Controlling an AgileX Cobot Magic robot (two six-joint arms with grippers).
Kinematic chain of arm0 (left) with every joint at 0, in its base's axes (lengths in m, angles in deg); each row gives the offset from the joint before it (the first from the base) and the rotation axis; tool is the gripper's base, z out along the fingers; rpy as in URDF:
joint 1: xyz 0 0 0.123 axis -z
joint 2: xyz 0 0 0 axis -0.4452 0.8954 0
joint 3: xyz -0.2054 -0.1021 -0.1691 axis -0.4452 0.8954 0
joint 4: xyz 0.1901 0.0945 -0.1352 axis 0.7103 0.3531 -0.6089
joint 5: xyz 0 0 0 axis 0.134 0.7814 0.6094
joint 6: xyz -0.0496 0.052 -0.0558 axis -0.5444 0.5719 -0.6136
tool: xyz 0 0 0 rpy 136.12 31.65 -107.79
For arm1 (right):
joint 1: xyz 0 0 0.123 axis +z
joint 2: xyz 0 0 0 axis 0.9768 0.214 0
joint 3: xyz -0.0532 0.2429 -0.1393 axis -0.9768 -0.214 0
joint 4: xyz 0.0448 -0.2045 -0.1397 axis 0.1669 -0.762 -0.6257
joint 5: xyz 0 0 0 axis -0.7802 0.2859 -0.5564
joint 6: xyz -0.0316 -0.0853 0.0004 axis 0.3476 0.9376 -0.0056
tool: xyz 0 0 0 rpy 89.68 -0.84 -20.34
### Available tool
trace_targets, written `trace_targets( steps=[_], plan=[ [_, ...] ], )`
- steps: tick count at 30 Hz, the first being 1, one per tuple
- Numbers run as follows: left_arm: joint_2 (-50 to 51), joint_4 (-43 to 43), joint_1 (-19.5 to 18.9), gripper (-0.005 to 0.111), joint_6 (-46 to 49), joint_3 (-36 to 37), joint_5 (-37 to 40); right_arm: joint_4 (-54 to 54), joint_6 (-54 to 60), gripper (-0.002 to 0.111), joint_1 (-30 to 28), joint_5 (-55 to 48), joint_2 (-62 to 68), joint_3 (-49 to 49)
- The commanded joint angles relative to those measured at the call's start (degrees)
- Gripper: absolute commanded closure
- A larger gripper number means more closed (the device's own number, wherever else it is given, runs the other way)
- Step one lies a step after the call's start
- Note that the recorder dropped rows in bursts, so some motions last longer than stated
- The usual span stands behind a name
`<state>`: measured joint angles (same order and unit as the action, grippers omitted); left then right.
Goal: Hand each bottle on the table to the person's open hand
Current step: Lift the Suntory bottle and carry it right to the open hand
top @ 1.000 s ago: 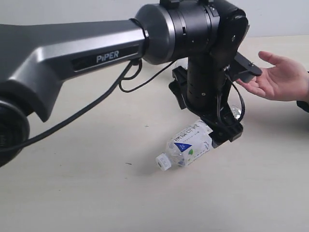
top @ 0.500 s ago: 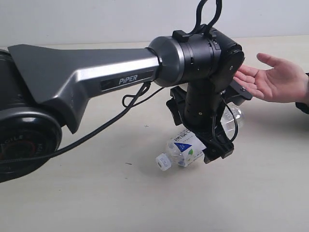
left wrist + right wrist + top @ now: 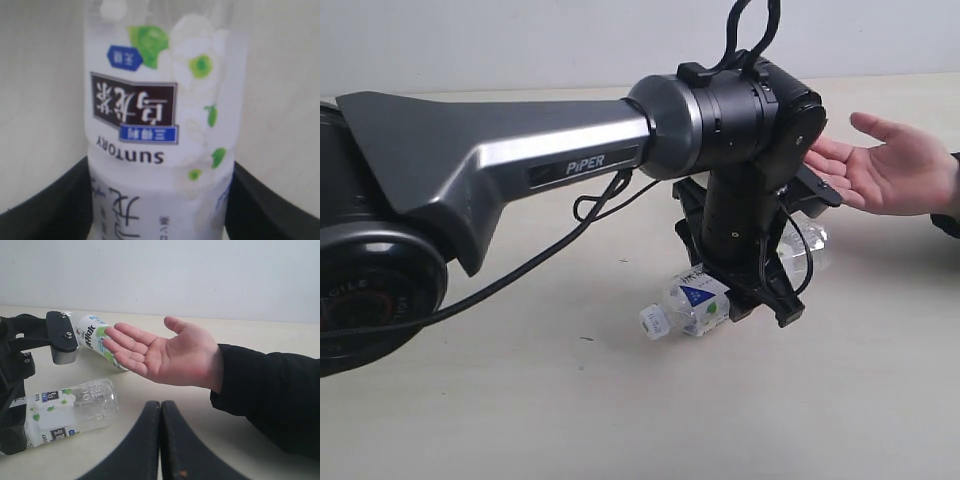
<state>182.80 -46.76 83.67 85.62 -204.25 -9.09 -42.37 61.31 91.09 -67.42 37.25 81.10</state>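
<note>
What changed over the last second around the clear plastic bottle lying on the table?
The left gripper dropped lower and its jaws closed onto the clear white-capped plastic bottle with the white-green label, shifting it slightly. The person's bare open hand stayed waiting, palm up.

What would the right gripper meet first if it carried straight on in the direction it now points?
Most likely the person's open hand, at the palm near the base of the fingers; the shut right gripper aims there, though it might pass underneath, since depth is unclear.
</note>
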Motion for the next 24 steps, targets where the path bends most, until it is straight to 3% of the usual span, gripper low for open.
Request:
trace_targets(
  steps=[1,16,24],
  plan=[
    [-2.72,-2.37,0.15,0.106,-0.93,-0.02,-0.06,-0.1,0.14,0.108,0.26,0.54,-0.21,-0.33],
    [-12.28,-15.52,0.15,0.107,2.8,-0.56,-0.06,-0.23,0.14,0.108,0.26,0.54,-0.21,-0.33],
    [-12.86,-23.49,-0.2,0.107,-1.65,-0.56,-27.34,-0.11,0.14,0.108,0.26,0.54,-0.21,-0.33]
  ],
)
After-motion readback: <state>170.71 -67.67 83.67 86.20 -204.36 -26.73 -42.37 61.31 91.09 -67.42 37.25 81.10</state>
